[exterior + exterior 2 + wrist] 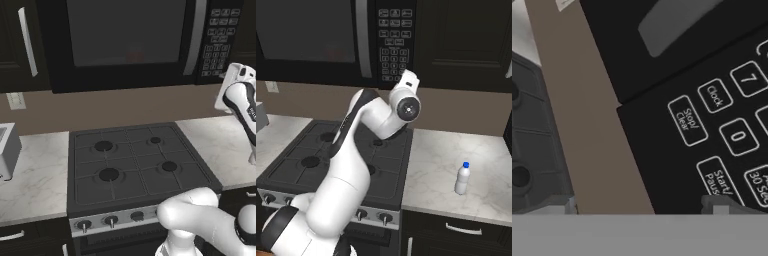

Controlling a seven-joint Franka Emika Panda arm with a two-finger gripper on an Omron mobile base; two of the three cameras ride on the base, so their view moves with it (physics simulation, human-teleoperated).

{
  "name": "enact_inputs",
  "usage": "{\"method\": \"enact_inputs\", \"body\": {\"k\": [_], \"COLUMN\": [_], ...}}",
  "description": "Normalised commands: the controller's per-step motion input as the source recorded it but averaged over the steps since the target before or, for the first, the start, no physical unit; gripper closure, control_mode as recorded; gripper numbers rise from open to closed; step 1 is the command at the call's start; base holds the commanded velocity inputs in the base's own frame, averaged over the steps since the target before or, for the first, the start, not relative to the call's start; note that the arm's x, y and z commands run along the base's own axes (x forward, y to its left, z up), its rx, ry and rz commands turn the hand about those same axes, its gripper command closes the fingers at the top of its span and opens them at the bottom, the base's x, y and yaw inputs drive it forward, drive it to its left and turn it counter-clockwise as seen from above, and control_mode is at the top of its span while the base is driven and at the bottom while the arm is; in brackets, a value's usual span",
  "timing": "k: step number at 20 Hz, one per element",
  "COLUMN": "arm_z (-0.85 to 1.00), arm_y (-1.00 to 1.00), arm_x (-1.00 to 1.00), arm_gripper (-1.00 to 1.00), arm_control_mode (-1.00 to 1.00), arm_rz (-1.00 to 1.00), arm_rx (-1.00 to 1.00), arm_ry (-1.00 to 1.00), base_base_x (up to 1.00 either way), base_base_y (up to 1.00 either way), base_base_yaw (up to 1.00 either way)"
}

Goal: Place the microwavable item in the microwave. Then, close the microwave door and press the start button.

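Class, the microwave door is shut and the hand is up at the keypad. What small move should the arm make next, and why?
Probably ease forward so a fingertip presses the Start/Pause button. The microwave door looks closed, a reddish shape shows faintly behind its window, and in the hand view the right fingertip sits just below that button on the keypad, so pressing start seems the only step left.

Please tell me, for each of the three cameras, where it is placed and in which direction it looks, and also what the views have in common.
Left base view: behind the arm to its left, facing forward and down at the stove and the closed microwave; the white arm rises at lower right.
Right base view: behind to the right, same stove and microwave, plus a white bottle; arm at lower left.
Hand view: on the hand, close to the keypad's Start/Pause button; one fingertip shows just below it.
Shared: all three see the microwave's keypad.
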Motion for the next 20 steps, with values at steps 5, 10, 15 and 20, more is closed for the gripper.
{"method": "enact_inputs", "body": {"k": [5,10,15,20], "arm_z": [0.0,0.0,0.0,-0.07], "arm_y": [-0.01,0.0,0.0,0.0], "arm_x": [0.12,0.22,0.22,0.28], "arm_gripper": [-1.0,-1.0,-1.0,-1.0], "arm_control_mode": [-1.0,-1.0,-1.0,-1.0], "arm_rz": [0.0,0.0,0.0,0.0], "arm_rx": [0.02,0.03,0.04,0.03], "arm_ry": [0.0,0.0,0.0,0.0], "base_base_x": [0.0,0.0,0.0,0.0], "base_base_y": [0.0,0.0,0.0,0.0], "base_base_yaw": [0.0,0.0,0.0,0.0]}}
